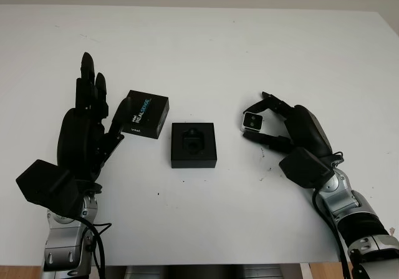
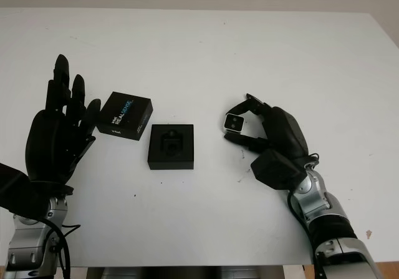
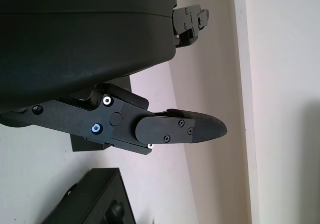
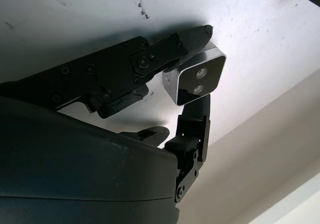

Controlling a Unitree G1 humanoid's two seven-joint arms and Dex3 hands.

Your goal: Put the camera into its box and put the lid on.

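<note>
A small silver camera [image 1: 252, 122] with a black face is pinched in my right hand [image 1: 264, 123], lifted just off the white table, to the right of the box. The wrist view shows its two lenses [image 4: 197, 80] between the fingertips. The open black box [image 1: 193, 145] lies at the table's middle, its moulded insert bare. The black lid [image 1: 144, 114] with blue lettering lies just left of the box, tilted. My left hand [image 1: 93, 113] is open beside the lid, its thumb next to the lid's left edge.
The white table [image 1: 206, 48] stretches wide behind the objects. Its far edge runs along the top of the head views, and its front edge lies below the arms.
</note>
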